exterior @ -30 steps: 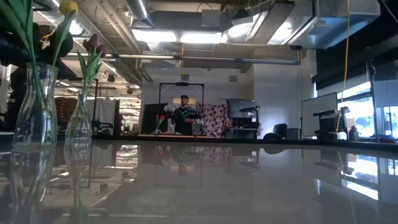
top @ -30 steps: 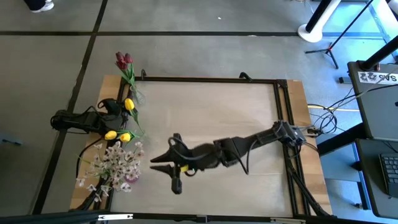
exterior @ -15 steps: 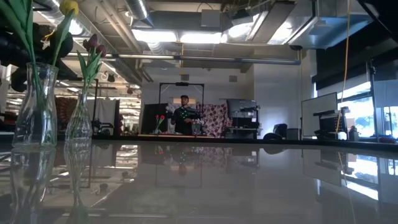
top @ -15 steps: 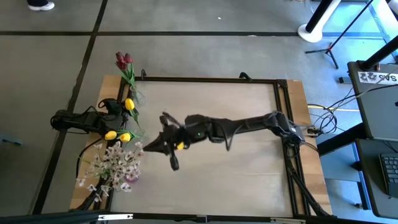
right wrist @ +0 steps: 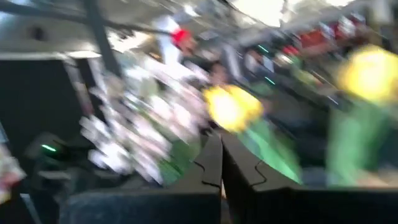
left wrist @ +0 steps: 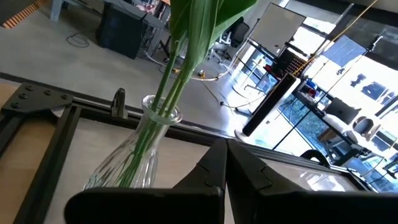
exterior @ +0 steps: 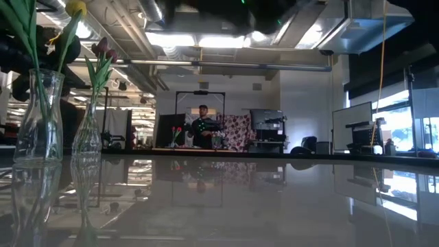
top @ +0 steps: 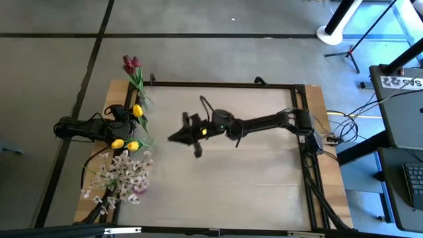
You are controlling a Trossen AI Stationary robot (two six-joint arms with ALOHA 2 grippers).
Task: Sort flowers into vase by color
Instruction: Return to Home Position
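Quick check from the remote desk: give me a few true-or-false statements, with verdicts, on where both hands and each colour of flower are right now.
1. The right hand is over the middle of the table, fingers shut on nothing. True.
2. The white blossoms lie loose at the table's centre. False: they stand bunched by its left edge.
3. The dark red tulips share a vase with the yellow tulips. False: the red ones stand in a narrow glass vase, a yellow one in a wider vase.
4. The left hand sits at the table's left edge, shut. True.
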